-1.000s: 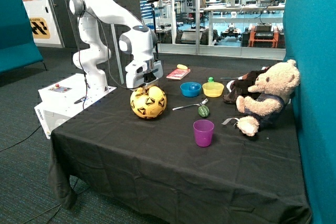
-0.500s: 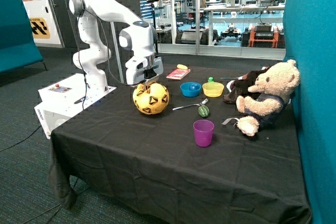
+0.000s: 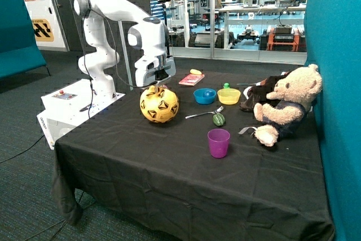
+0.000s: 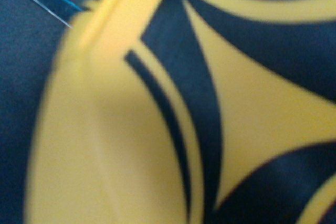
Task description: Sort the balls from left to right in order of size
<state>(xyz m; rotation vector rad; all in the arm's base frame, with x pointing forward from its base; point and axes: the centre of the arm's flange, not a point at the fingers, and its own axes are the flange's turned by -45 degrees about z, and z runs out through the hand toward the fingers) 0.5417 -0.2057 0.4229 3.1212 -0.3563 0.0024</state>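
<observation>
A large yellow ball with black markings [image 3: 159, 104] is near the table's back corner, by the robot base. My gripper [image 3: 158, 85] is right on top of it, shut on a pinch of its top, and the ball hangs just above the cloth. The wrist view is filled by the ball's yellow and black skin [image 4: 157, 129], with a fold in it. A small green ball [image 3: 218, 119] lies on the cloth beside a metal spoon [image 3: 202, 114], between the big ball and the teddy bear.
A purple cup [image 3: 219, 142] stands in front of the green ball. A blue bowl [image 3: 205, 95] and a yellow bowl [image 3: 228, 96] sit behind it. A pink book [image 3: 192, 79] lies at the back. A teddy bear [image 3: 285, 105] sits by the blue wall.
The gripper has risen a little and the yellow ball has come up with it, shifting slightly toward the back of the table.
</observation>
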